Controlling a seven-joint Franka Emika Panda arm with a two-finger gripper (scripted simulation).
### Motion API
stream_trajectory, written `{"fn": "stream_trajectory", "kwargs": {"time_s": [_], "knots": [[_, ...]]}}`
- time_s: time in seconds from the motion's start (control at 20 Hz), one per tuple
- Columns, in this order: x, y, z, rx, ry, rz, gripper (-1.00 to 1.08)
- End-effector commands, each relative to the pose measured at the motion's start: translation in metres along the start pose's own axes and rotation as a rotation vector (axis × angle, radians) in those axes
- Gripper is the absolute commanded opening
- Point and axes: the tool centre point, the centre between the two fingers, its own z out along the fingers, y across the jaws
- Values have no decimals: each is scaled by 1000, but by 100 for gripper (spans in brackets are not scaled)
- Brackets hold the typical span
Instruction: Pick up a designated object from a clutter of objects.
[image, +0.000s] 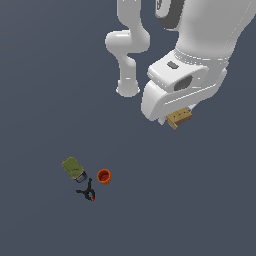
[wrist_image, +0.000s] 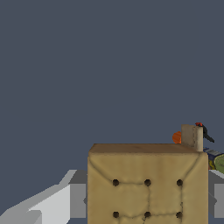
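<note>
Dark floor, dotted block between jaws

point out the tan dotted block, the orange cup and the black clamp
tan dotted block (wrist_image: 147, 188), wrist view, on its dotted front face
orange cup (image: 103, 176), exterior view, on its open top
black clamp (image: 88, 192), exterior view, on its body where the handles cross
</note>
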Motion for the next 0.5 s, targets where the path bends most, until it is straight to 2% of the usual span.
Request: {"fn": "stream_trajectory", "kwargs": {"time_s": [0.0, 0.45], "knots": [[6, 0, -7, 0, 0, 0, -100], [13, -1, -17, 0, 0, 0, -100]]}}
